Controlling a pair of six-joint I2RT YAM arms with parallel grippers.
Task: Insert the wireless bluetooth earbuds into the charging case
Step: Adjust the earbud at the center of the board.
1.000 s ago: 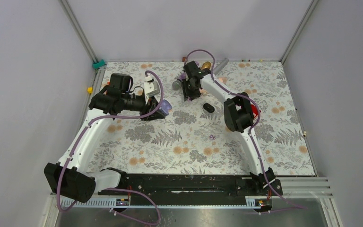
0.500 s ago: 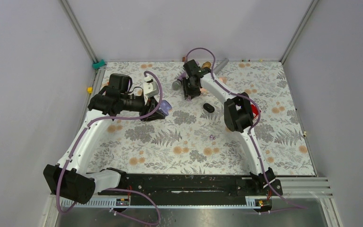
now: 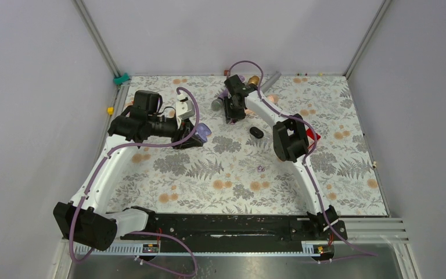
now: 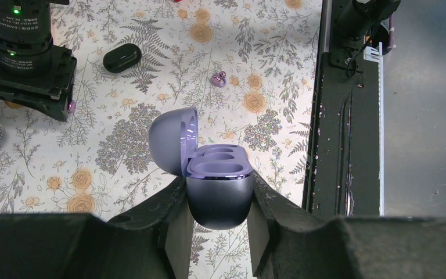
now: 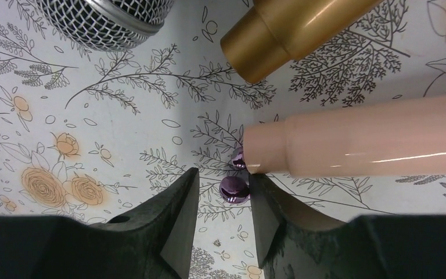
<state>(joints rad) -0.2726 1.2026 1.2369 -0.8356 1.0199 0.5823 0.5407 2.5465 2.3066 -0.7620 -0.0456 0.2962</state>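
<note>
The left gripper is clamped on a glossy purple oval charging case, held above the table with its lid flipped up. The right gripper has its jaws partly apart around a tiny glossy purple earbud. The earbud lies on the floral-patterned table, just beside a pink microphone handle.

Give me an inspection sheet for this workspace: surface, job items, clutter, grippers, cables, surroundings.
Surface: floral table cover, lying flat.
Job's things: purple charging case, lid open, sockets empty; purple earbud between the right fingers; loose purple earbud mid-table; black case, closed.
Clutter: mesh microphone, gold microphone, pink microphone lying right beside the purple earbud.
Grippers: left gripper shut on the purple charging case; right gripper open, straddling the purple earbud.
Cables: purple cables looped along both arms.
Surroundings: grey walls; green clip at the far left corner.
</note>
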